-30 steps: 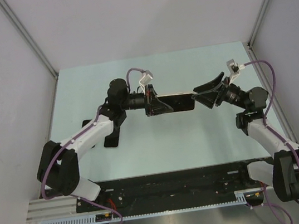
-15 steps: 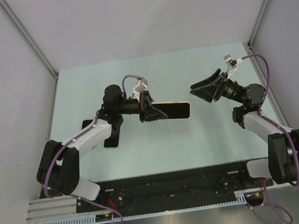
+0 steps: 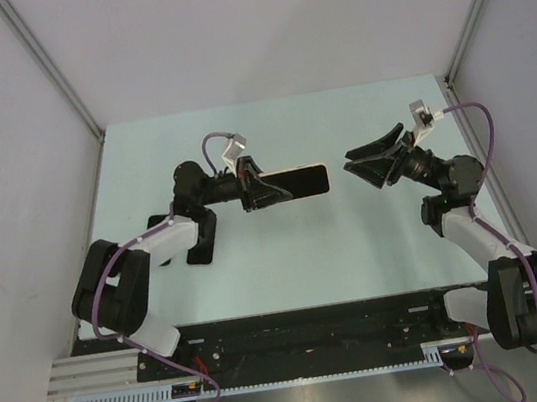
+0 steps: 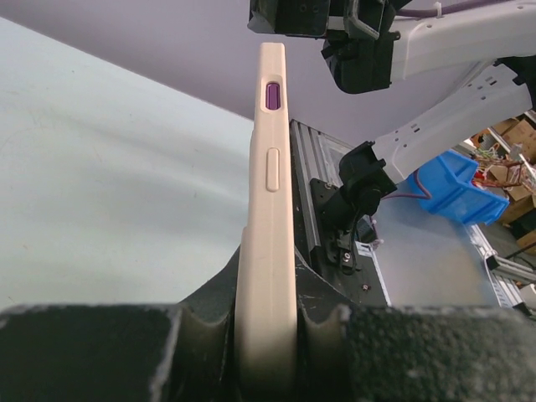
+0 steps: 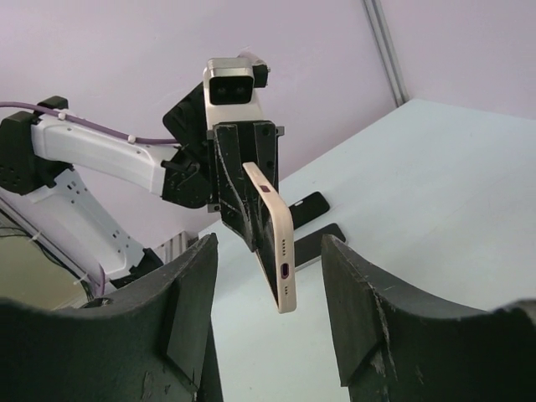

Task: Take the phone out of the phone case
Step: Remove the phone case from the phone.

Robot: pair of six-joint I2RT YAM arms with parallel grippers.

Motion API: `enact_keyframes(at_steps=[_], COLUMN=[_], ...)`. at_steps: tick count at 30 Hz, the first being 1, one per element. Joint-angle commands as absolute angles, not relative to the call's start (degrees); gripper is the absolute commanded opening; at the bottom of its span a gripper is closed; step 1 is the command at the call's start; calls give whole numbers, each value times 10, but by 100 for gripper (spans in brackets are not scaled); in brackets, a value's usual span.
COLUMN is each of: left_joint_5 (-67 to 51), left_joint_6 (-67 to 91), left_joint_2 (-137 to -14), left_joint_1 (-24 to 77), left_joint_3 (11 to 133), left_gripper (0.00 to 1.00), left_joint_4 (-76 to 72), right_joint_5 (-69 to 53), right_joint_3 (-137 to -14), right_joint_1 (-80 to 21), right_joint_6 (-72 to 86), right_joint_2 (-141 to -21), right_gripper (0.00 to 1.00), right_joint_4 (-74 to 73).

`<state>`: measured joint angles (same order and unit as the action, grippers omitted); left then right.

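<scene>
Left gripper: pinching the phone, held aloft. Right gripper: spread, empty, well apart. Phone judged not yet out of its case; extraction wholly outstanding.

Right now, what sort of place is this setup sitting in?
Probably a robotics lab test cell: a pale green table walled by plain white panels, a left arm and right arm bolted to a black rail, and a blue bin beyond.

- Phone case: plain cream-beige, with one purple side button
- Table: pale mint green, unpatterned
- Left gripper and right gripper: matt black
- Arm links: white, with black joints
- Cable: purple
- Bin: bright blue
- Walls: pale grey-lilac
</scene>
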<state>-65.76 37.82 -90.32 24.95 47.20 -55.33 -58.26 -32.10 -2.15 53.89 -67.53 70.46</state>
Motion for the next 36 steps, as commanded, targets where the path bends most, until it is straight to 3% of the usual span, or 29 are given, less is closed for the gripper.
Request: enact_keyframes(at_steps=[1,8,20,36], left_joint_5=[-641,-643,-627,-631], left_joint_6=[395,379,386,403], left_joint_2=[-909,-898,-892,-901], left_joint_1=[257,287,294,299], left_joint_3=[466,459,449,443], left_gripper=[0,0,1,0], left_joint_4=[-612,-614,-631,-659], right_joint_5=[-556,-546,-563,-578], right_joint_3=[-313,-306,-301,-301], right_joint_1=[-25,-32,-62,-71], right_joint_6=[491,485,483,483], right_joint_2=[-660,-659,-660,-663], right_gripper=[56,55,41,37], right_joint_4=[678,667,669,669])
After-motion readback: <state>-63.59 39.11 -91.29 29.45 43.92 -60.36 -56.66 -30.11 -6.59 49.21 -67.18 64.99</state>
